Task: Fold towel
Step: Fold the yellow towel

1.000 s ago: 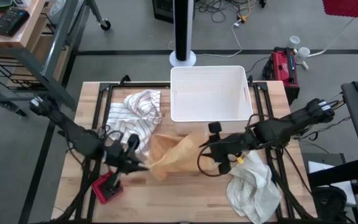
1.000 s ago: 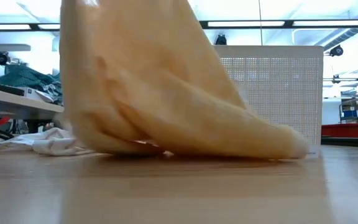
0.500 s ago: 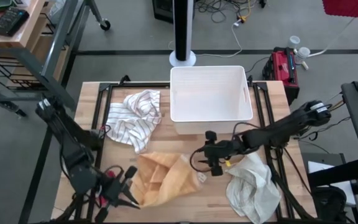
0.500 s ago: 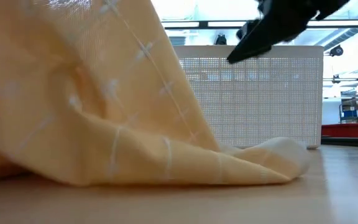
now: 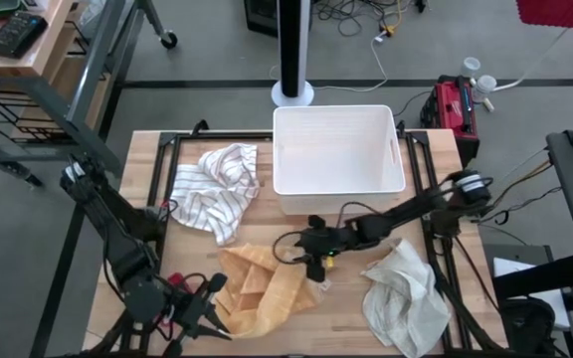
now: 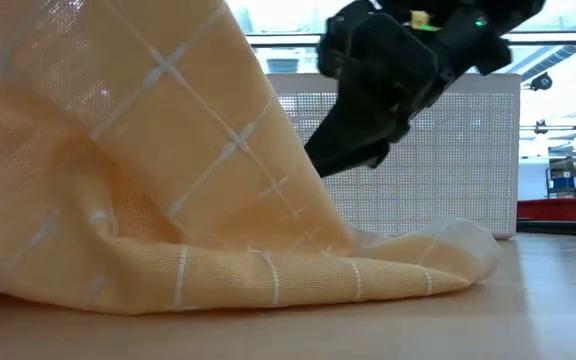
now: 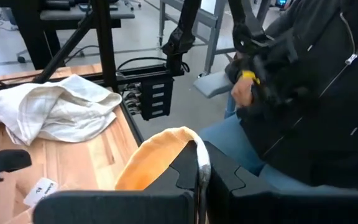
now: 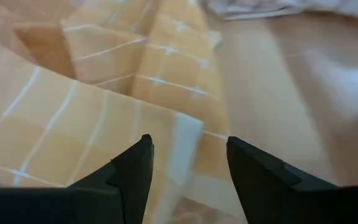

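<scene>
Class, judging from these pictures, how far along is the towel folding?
Done: nothing folded; the orange towel lies crumpled near the table's front edge. In hand: the left gripper is shut on one of its edges, and the right gripper, open, hovers over the cloth. Left: spreading it flat and every fold.

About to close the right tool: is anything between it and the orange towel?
Nothing: in the right wrist view the right tool hangs open directly over the orange towel, only air between.
</scene>
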`<action>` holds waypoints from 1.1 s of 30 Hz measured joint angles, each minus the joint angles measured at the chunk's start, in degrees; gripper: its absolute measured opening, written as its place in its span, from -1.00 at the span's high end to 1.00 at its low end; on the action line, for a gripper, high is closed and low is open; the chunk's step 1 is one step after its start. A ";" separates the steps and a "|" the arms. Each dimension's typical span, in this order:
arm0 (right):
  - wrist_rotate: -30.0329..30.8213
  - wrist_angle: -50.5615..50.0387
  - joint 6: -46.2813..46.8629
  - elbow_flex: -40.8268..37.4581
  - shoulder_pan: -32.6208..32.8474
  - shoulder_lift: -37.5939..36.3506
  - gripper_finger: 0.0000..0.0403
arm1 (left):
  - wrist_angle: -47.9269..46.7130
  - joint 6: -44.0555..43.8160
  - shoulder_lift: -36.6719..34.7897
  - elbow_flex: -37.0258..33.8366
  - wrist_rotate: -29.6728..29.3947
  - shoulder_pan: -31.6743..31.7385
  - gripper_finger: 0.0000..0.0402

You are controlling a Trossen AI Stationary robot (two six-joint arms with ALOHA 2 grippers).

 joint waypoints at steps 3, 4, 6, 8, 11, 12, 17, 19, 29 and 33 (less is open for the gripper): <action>-2.22 -1.10 1.19 3.69 -0.04 3.98 0.02 | -0.12 -0.55 -0.02 -0.26 -0.63 -0.20 1.00; -2.22 -2.91 1.71 4.69 -0.04 5.14 0.02 | -0.14 -0.71 0.00 -0.26 -0.70 -0.22 1.00; -2.16 -5.53 2.78 6.92 -0.13 7.43 0.02 | -0.02 -0.85 0.31 -0.26 -1.07 -0.47 1.00; -1.96 -8.48 3.91 8.43 -0.38 9.05 0.02 | -0.08 -1.08 0.83 -0.26 -1.17 -0.56 1.00; -3.31 -9.22 4.50 10.31 -0.47 10.91 0.03 | -0.36 -1.61 1.23 -0.30 -1.47 -0.70 1.00; -4.14 -9.65 4.25 10.77 -0.47 11.24 0.03 | -0.30 -2.03 1.23 -0.30 -1.52 -0.70 1.00; -5.19 -9.29 1.87 12.70 0.15 11.49 0.33 | -1.08 -2.74 1.25 -0.30 -2.96 -0.92 1.00; -5.31 -9.41 1.68 12.94 0.29 11.14 0.58 | -1.52 -3.02 1.25 -0.35 -4.16 -1.22 1.00; -4.44 -10.92 0.73 12.63 1.33 9.26 0.99 | -2.97 -6.07 1.21 -0.65 -8.06 -1.57 1.00; -0.20 -13.87 -1.21 12.56 3.12 4.93 0.99 | -3.25 -7.77 0.73 -0.65 -9.60 -1.89 1.00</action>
